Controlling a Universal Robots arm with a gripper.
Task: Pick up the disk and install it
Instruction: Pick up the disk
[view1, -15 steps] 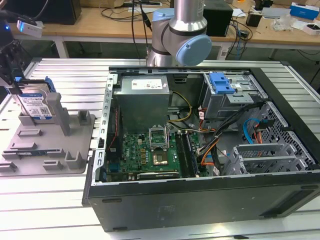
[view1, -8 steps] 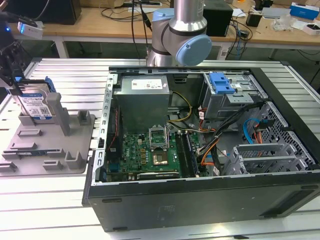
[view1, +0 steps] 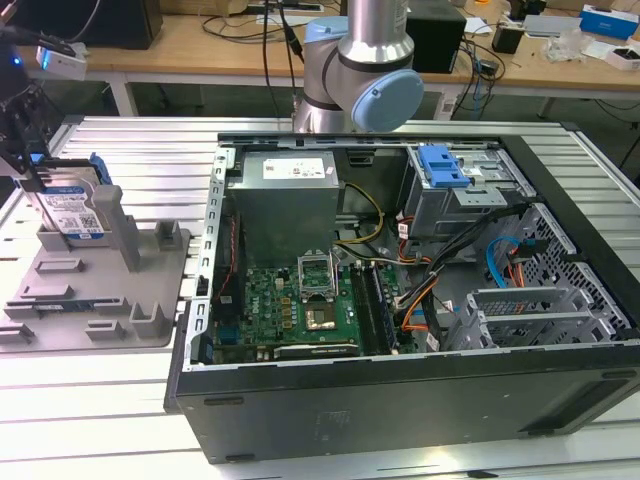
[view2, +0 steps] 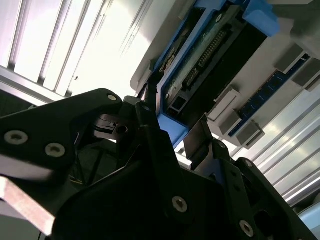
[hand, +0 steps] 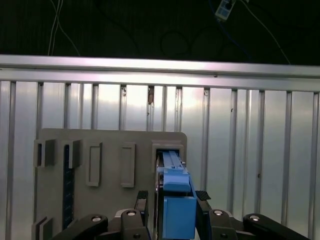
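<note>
on grey tray (view1: 72, 296), exterior view's left | one disk (view1: 78, 212) upright | one end effector (hand: 173, 196) open astride it

Disk (view1: 75, 212) upright in tray (view1: 70, 300) — hand (hand: 172, 200) astride

**One of nearly everything, two fingers**

There is one robot arm (view1: 360, 70) and one gripper (hand: 172, 199). The gripper has two fingers (hand: 202, 199), counted in the first wrist view. There is one disk (view1: 78, 212) and one grey tray (view1: 60, 300). The tray carries several upright posts, too crowded together to count surely. One open computer case (view1: 400, 400) holds one green circuit board (view1: 270, 310), one grey power box (view1: 285, 215) and one blue latch (view1: 442, 165). There is one slatted metal table (view1: 100, 400). One wooden bench (view1: 200, 50) bears loose items too small and tangled to number.
</note>
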